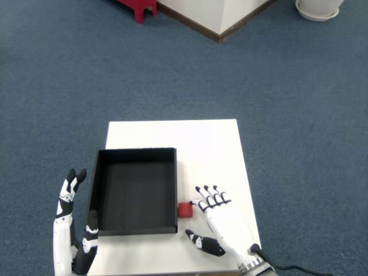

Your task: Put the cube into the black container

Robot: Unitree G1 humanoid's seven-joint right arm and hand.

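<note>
Red cube (184, 210): one, beside one black container (135, 154). Right hand (221, 221) empty, fingers spread, fingertips near cube.

Cube (185, 210) beside container (135, 231) (right hand (221, 221) near)

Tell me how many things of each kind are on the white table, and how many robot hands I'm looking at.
Red cube: 1
Black container: 1
Robot hands: 2, the right hand open beside the cube and the left hand at the table's left edge
Total: 4
</note>
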